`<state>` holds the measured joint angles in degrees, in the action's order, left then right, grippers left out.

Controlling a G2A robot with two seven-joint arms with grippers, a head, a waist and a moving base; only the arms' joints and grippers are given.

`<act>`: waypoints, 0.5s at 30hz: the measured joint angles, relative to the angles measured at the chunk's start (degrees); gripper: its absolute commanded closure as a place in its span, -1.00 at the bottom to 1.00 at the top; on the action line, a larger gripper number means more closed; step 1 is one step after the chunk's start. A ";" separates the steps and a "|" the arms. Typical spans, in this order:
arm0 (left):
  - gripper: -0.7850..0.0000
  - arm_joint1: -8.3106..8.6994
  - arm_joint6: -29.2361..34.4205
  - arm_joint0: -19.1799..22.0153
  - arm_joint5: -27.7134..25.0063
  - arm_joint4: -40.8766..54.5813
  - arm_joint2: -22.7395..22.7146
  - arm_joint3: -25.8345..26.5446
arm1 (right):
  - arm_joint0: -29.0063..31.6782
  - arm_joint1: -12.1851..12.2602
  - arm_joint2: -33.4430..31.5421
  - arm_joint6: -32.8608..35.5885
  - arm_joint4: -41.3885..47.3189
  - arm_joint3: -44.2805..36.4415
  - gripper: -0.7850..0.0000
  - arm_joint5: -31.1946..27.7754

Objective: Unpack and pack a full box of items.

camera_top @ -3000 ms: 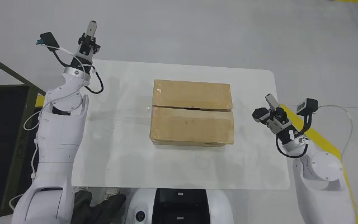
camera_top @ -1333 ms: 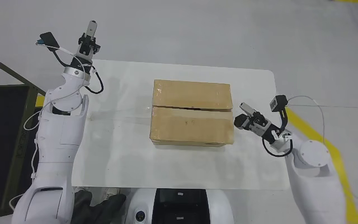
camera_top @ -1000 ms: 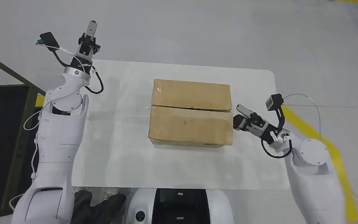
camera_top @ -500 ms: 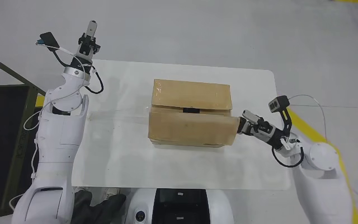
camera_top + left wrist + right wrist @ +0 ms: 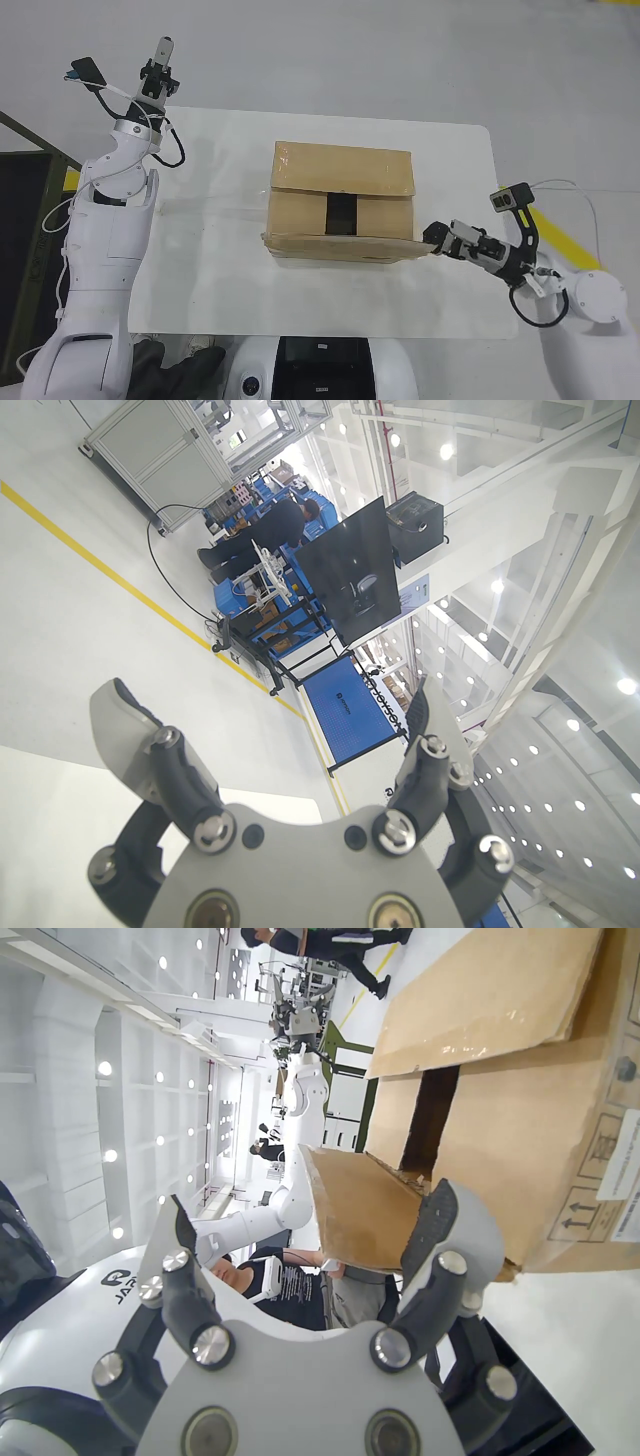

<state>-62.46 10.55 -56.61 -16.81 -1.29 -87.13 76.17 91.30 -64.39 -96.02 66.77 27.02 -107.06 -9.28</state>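
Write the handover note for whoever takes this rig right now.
Left gripper: open, empty, by the table's far left corner.
Right gripper: open, the near flap's corner between its fingers, one finger against it.
Box: mid-table. Near flap roughly upright, swinging toward the robot; far flap shut; inner flaps shut, dark gap between them.
Under way: near flap opening.
Left: far flap, inner flaps, unpacking, repacking. Contents hidden.

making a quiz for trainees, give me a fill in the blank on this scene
The cardboard box sits on a ___ table.
The right pincer stands ___, the near flap between its fingers.
The far flap lies ___.
The left pincer holds ___.
Missing: white; open; closed; nothing.
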 measured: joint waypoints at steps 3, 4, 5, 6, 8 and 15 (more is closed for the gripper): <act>-1.00 0.00 0.00 0.00 0.00 0.00 0.00 0.00 | 0.89 0.22 -0.02 1.53 0.28 -0.91 -1.00 0.00; -1.00 0.00 0.00 0.00 0.00 0.00 0.00 0.00 | 1.03 0.29 0.14 2.01 0.29 -1.11 -1.00 0.17; -1.00 0.00 0.00 0.00 0.00 0.00 0.00 0.00 | 1.12 0.37 0.52 2.82 0.44 -1.32 -1.00 0.54; -1.00 0.00 0.00 0.00 0.00 0.00 0.00 0.00 | 1.11 0.43 0.77 3.39 0.48 -1.40 -1.00 0.82; -1.00 0.00 0.00 0.00 0.00 0.00 0.00 0.00 | 1.16 0.59 1.19 4.03 -0.19 -1.68 -1.00 1.22; -1.00 0.00 0.00 0.00 0.00 0.00 0.00 0.00 | 3.29 1.10 1.95 4.72 -2.96 -3.52 -1.00 2.31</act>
<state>-62.46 10.55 -56.61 -16.81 -1.29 -87.13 76.17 94.59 -63.30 -94.08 71.49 24.06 -110.58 -6.96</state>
